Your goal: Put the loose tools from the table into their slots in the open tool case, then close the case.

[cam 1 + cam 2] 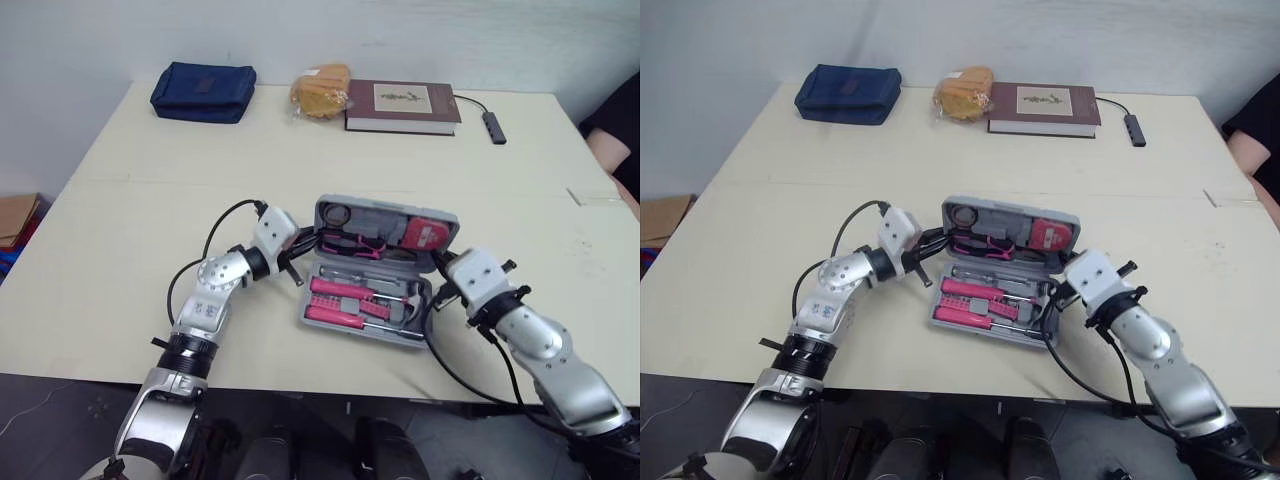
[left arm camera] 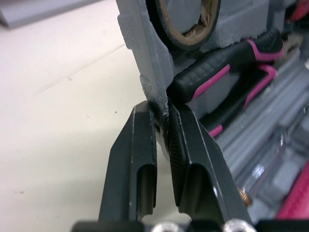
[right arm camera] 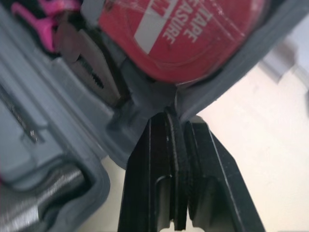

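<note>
The pale, matte bench (image 1: 120, 220) carries the tool case (image 1: 385, 204) near its front edge, about the middle, lying open with the lid tilted up on the far side. It is grey moulded plastic, stiff, with a rounded lip, and I'd judge it fairly heavy for its size now that metal tools fill the slots. The lid alone should swing lightly on its hinge. The sensible place to hold it is that lip at the lid's two short ends, and both arms are there. The left gripper (image 2: 162, 113) is nearly pressed together, pinching the lid's left rim between ribbed black pads. The right gripper (image 3: 176, 118) is closed on the right rim, just under the tape measure (image 3: 193, 29), though I can't quite see how much lip it has. The smooth plastic could slip from so thin a pinch. Inside are a pink-handled hammer and screwdriver in the base, rubbery-gripped pliers (image 3: 89, 67) with serrated steel noses, and the glossy red tape.
</note>
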You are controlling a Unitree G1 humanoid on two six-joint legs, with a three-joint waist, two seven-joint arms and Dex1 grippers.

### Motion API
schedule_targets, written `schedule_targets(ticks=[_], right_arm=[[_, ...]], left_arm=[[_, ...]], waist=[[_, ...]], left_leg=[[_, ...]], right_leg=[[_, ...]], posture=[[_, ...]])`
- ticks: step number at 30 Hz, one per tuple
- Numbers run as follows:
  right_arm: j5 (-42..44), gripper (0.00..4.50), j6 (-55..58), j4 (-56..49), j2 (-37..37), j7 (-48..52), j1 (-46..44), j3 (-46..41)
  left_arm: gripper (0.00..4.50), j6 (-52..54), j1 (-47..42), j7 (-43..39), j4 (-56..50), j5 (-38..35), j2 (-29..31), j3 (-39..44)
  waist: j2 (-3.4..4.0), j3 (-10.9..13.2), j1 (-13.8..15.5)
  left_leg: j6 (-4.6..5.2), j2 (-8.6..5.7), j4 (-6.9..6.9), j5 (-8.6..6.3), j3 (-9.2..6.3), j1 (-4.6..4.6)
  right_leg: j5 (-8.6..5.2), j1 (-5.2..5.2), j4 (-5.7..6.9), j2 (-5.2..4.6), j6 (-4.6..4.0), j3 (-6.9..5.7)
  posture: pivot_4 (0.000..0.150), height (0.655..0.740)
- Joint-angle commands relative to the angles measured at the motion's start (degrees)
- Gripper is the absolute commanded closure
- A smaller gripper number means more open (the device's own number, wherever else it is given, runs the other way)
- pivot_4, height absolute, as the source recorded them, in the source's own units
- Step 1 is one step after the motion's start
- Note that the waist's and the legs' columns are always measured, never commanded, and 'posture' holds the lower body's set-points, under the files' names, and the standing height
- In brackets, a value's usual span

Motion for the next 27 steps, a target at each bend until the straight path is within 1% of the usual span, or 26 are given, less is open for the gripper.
schedule_targets(ticks=[1,4,6,8,9,10,12,14,15,16,19,23,25,26,27], right_arm=[[-14.6,4.5,-8.8,9.5,-2.8,-4.3,4.3,1.0],[-18.3,4.5,-12.4,11.8,-1.7,-6.6,5.7,0.3],[-20.8,4.5,-16.6,13.1,-1.7,-9.0,7.9,0.0],[-22.3,3.71,-19.4,13.5,-2.0,-9.9,10.3,-0.4],[-22.5,3.2,-19.9,13.5,-1.9,-9.7,10.9,-0.8],[-23.5,2.82,-20.8,13.2,-2.2,-9.9,11.9,-1.4],[-25.7,1.76,-23.9,12.6,-3.1,-11.3,14.2,-3.2],[-27.3,0.85,-26.2,12.2,-3.7,-12.4,16.6,-5.3],[-27.6,0.31,-26.8,11.6,-4.0,-12.8,19.0,-7.3],[-27.4,0.0,-27.3,11.4,-4.3,-12.8,21.4,-9.0],[-26.0,0.0,-29.4,10.6,-5.2,-11.7,27.8,-14.2],[-18.9,0.0,-29.7,8.6,-3.8,-7.2,31.2,-18.3],[-11.2,0.0,-29.0,6.6,-2.5,-2.5,31.9,-18.5],[-3.8,0.24,-26.9,3.5,-1.8,1.7,32.8,-17.9],[5.6,0.51,-22.6,-1.4,-1.8,6.9,34.4,-16.5]], left_arm=[[4.23,-10.1,2.6,-1.0,1.2,1.3,3.1,2.3],[4.23,-12.8,3.6,-1.3,1.6,1.6,3.6,2.2],[4.23,-12.5,4.7,-0.9,1.4,1.1,3.9,3.0],[3.61,-12.5,5.6,-1.3,0.6,-0.1,4.2,3.8],[3.18,-12.9,5.9,-1.7,0.2,-0.5,4.4,4.0],[2.83,-13.6,6.4,-2.6,-0.2,-0.6,5.0,4.0],[1.86,-14.6,7.9,-5.7,-1.3,-2.2,6.4,4.3],[1.02,-16.1,9.2,-6.7,-1.2,-1.2,8.4,4.6],[0.52,-16.1,10.6,-6.2,-0.7,-0.5,10.0,5.7],[0.04,-14.3,11.9,-5.4,-0.2,-0.5,11.6,7.2],[0.01,-10.8,15.6,-5.8,1.7,-0.8,17.0,10.3],[0.01,-7.5,15.1,-9.7,1.1,-4.3,18.5,11.1],[0.01,-6.5,12.8,-11.0,1.2,-4.9,17.7,10.5],[0.26,-5.2,10.9,-12.8,1.4,-6.1,16.8,10.0],[0.54,-3.7,7.9,-14.6,1.6,-6.8,15.3,8.7]], waist=[[0.0,0.0,-0.1],[-0.02,0.0,-0.1],[-0.03,-0.1,0.0],[-0.09,-0.1,0.0],[-0.16,-0.2,0.0],[-0.21,-0.2,0.0],[-0.18,-0.2,0.0],[-0.24,-0.2,0.2],[-0.24,-0.2,0.3],[-0.24,-0.2,0.3],[-0.25,-0.2,0.0],[-0.28,-0.2,0.1],[-0.28,-0.2,0.2],[-0.29,-0.2,0.2],[-0.29,-0.2,0.2]], left_leg=[[0.0,0.02,0.0,0.0,0.0,0.03],[-0.01,0.08,-0.01,-0.01,-0.01,0.09],[-0.01,0.09,-0.01,-0.01,-0.02,0.11],[-0.01,0.11,-0.04,-0.02,-0.05,0.12],[-0.01,0.12,-0.04,-0.02,-0.06,0.12],[-0.01,0.12,-0.04,-0.02,-0.06,0.12],[0.01,0.13,-0.04,-0.03,-0.05,0.13],[0.02,0.15,-0.02,-0.03,-0.06,0.19],[0.04,0.14,-0.02,-0.05,-0.1,0.27],[0.06,0.14,-0.03,-0.09,-0.17,0.33],[0.01,0.3,-0.1,-0.32,-0.33,0.53],[0.17,0.3,-0.11,-0.56,-0.37,0.87],[0.19,0.3,-0.09,-0.58,-0.38,0.86],[0.18,0.3,-0.09,-0.58,-0.4,0.83],[0.14,0.32,-0.08,-0.6,-0.42,0.81]], right_leg=[[0.0,0.03,-0.01,0.0,0.0,0.0],[0.0,0.1,-0.02,0.0,-0.01,-0.01],[0.0,0.14,-0.01,0.0,-0.01,-0.02],[0.0,0.18,0.01,-0.01,-0.01,-0.06],[0.0,0.2,0.0,0.0,-0.01,-0.07],[0.0,0.21,0.0,0.0,-0.01,-0.08],[0.0,0.21,0.01,-0.03,-0.03,-0.06],[0.0,0.28,-0.05,-0.11,-0.03,-0.06],[0.0,0.39,-0.14,-0.11,-0.03,-0.09],[-0.01,0.51,-0.2,-0.15,-0.04,-0.12],[-0.06,0.86,-0.38,-0.17,-0.14,0.1],[-0.07,1.25,-0.73,-0.25,-0.15,0.22],[-0.06,1.24,-0.71,-0.29,-0.14,0.24],[-0.06,1.21,-0.71,-0.29,-0.14,0.23],[-0.07,1.18,-0.68,-0.28,-0.16,0.22]], posture=[[0.15,0.74],[0.15,0.74],[0.15,0.74],[0.15,0.74],[0.15,0.74],[0.15,0.74],[0.15,0.74],[0.15,0.74],[0.15,0.74],[0.15,0.74],[0.15,0.74],[0.15,0.74],[0.15,0.74],[0.15,0.74],[0.15,0.74]])
